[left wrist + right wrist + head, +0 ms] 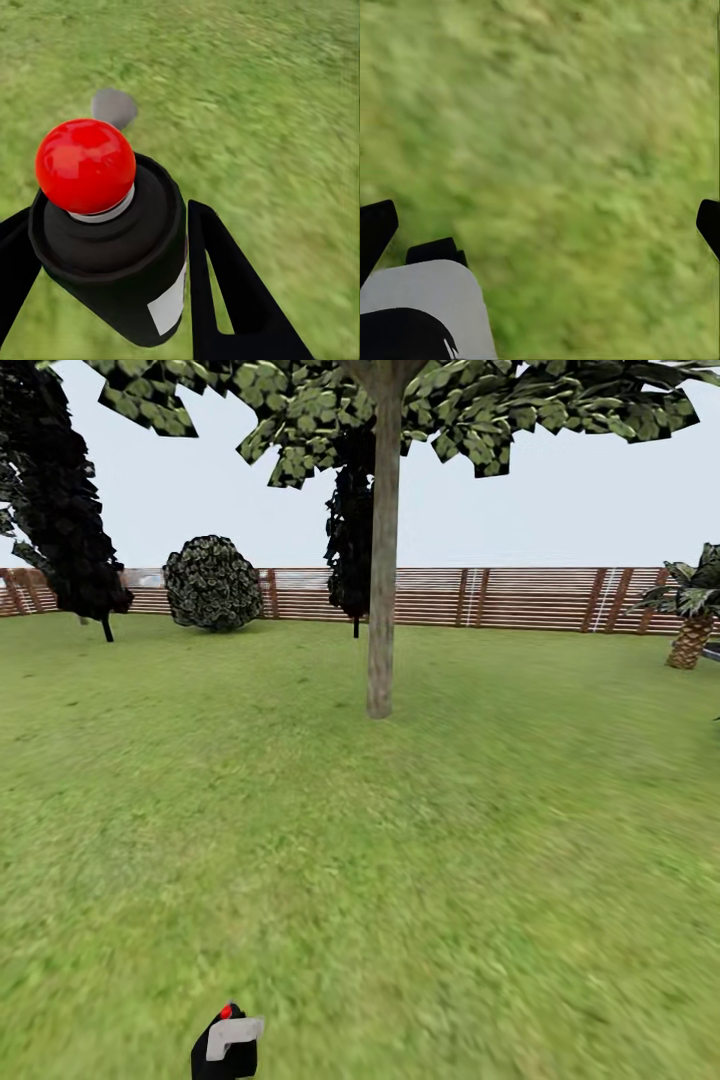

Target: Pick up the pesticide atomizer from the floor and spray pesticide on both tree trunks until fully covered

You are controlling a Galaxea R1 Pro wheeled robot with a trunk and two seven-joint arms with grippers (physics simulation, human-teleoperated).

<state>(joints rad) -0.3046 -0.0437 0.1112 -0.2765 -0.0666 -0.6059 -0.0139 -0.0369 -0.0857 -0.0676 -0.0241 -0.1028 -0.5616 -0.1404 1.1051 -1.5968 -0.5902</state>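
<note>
Fingers (225, 285) of the left gripper (105, 277) clenched around the spray bottle (120, 247), one black finger on each side of its dark round body, touching it. Seen from above along the fingers in the left wrist view: a red ball cap on top, a whitish label on the side, grass beneath. Held upright and off the ground, probably so the nozzle is ready to aim at bark. In the head view, the same bottle (225, 1045) at the very bottom of the frame, left of centre, with its light grey trigger head pointing forward. Fingers (376, 225) of the right gripper (540, 225) spread wide apart, released, holding nothing, only blurred lawn (570, 135) between them; free, likely because the job needs just one arm. Straight ahead across open grass, one tall tree (400, 400) with a bare grey-brown trunk (381, 580) and a flat leafy crown, well apart from the bottle. Behind it, a brown slatted fence (520, 598), a round dark bush (212, 583), dark narrow trees (60, 510) at the left and a short palm (692, 625) at the right edge. No white specks visible on the bark from here. Judged from this: pickup done, spraying not yet begun, approach to the trunk needed first.
</note>
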